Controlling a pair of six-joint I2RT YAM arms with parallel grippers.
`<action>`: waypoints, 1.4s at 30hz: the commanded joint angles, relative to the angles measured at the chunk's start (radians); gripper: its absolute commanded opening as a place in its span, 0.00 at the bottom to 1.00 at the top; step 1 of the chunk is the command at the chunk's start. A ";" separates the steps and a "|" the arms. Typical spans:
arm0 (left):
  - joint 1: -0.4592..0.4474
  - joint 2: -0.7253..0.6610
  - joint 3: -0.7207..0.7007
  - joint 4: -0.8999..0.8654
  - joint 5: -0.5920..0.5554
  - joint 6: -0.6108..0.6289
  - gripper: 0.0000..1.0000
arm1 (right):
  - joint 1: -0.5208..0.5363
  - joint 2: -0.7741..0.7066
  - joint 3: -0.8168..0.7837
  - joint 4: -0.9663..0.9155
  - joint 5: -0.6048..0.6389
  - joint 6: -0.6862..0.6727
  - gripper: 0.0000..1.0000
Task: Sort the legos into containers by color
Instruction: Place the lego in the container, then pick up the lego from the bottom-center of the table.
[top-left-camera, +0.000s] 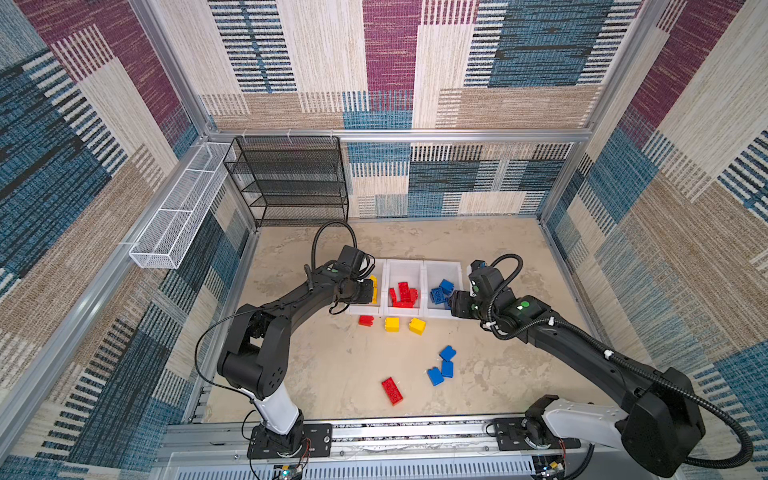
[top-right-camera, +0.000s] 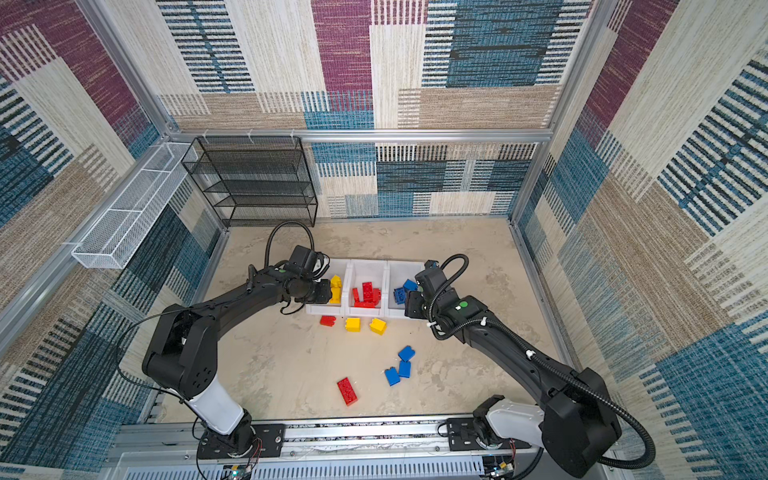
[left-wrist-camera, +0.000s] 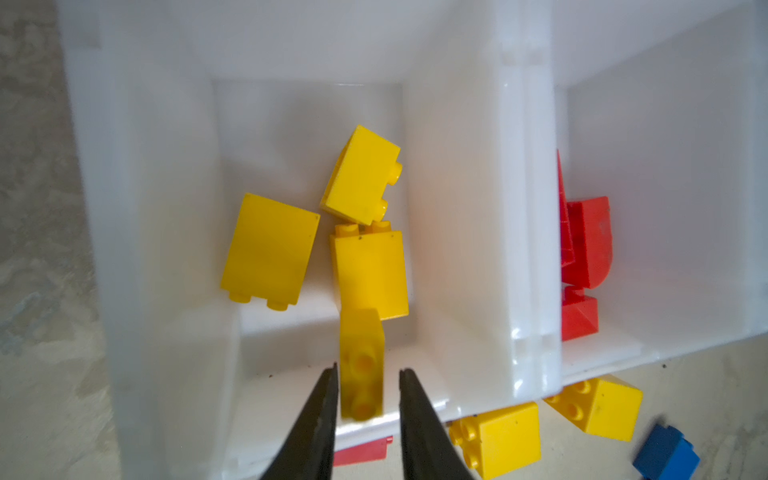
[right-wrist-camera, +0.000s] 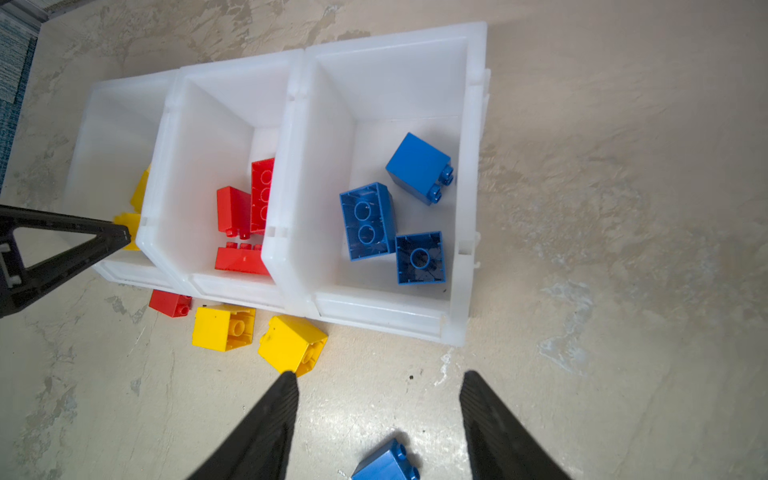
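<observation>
One yellow brick (left-wrist-camera: 361, 361) is over the yellow-brick bin (left-wrist-camera: 166, 208), just let go between the opening left gripper (left-wrist-camera: 368, 369) tips, studs toward the wrist.
Three loose yellow bricks (left-wrist-camera: 270, 249) lie inside below; the left arm reaches forward, wrist tipped down, while the right gripper (right-wrist-camera: 379, 376) hovers spread and empty over the table (right-wrist-camera: 582, 249) before the blue-brick bin (right-wrist-camera: 469, 166).

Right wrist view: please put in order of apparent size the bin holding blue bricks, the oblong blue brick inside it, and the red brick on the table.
1. bin holding blue bricks
2. oblong blue brick
3. red brick on the table
The differences are clear; nearness changes nothing.
</observation>
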 joint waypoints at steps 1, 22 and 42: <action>0.004 -0.008 0.005 -0.009 -0.023 0.028 0.39 | 0.000 -0.009 -0.002 0.006 -0.001 0.013 0.66; 0.003 -0.362 -0.284 0.050 0.020 -0.077 0.48 | 0.245 0.052 0.014 -0.010 -0.019 0.121 0.66; 0.008 -0.645 -0.483 0.064 -0.037 -0.193 0.50 | 0.761 0.441 0.159 -0.039 -0.044 0.369 0.65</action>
